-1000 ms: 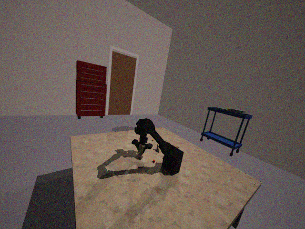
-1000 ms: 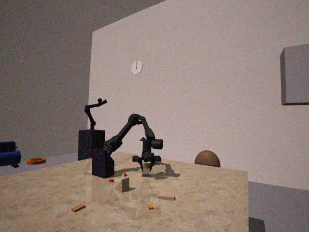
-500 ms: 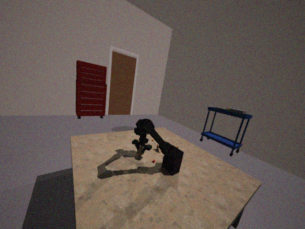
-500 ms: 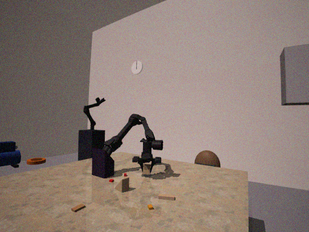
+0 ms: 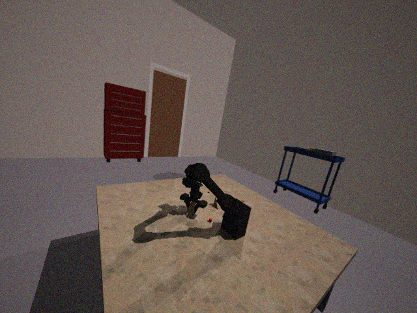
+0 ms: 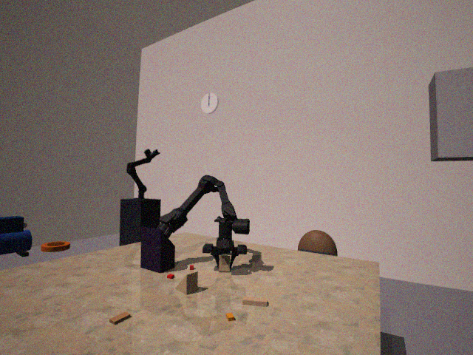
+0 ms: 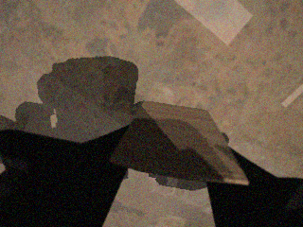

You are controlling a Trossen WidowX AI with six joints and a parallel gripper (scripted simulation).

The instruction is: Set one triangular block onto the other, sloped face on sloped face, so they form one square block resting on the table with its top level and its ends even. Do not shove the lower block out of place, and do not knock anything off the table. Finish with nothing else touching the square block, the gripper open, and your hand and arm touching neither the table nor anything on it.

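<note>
My gripper points down near the table top and is shut on a tan triangular block. The block also shows between the dark fingers in the wrist view and under the hand in the top view. I cannot tell whether the block touches the table. The other triangular block stands on the table to the front left of the gripper, apart from it, with its slope facing left.
The arm's dark base stands to the left. Two small red cubes lie near it. A tan bar, a brown bar and a small orange piece lie nearer the front edge.
</note>
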